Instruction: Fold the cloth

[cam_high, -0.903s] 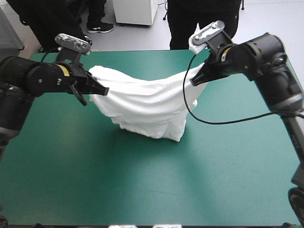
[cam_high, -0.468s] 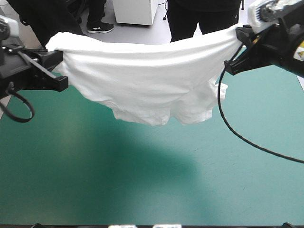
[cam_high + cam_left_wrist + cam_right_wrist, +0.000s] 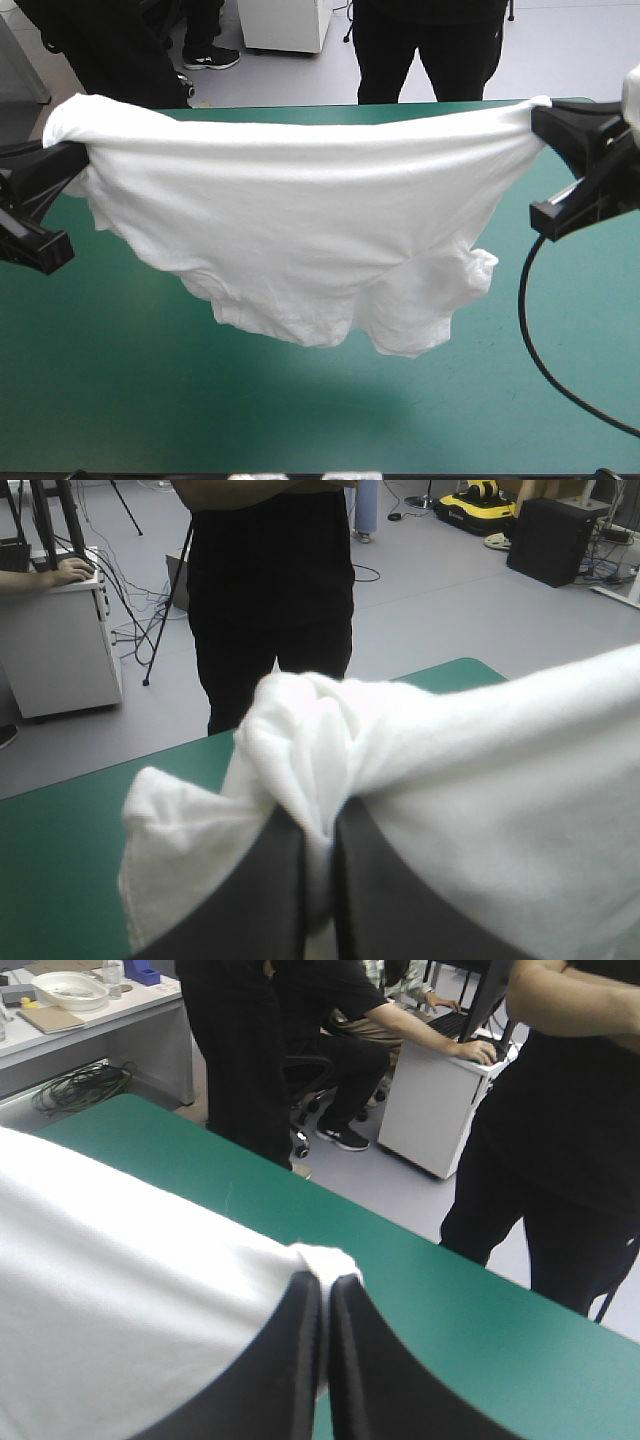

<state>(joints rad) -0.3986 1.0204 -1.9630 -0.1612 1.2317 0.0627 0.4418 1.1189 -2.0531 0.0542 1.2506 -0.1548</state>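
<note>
T-shirt [image 3: 300,230] hangs across mid-frame over the table [image 3: 150,400], its upper corners clamped by the left gripper [image 3: 318,825] and right gripper [image 3: 325,1295]; keep it taut and level, laying the hem first.

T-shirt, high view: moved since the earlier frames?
Yes. The T-shirt has risen above the teal-green table and spread wide, stretched between the left gripper and right gripper; earlier it sagged, bunched, onto the table's far half.

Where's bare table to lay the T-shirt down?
Bare: the teal-green cover from its near edge to the hanging hem of the T-shirt, plus the far strip ahead of the right gripper. Crowded: the span from it to the left gripper, filled by the shirt.
</note>
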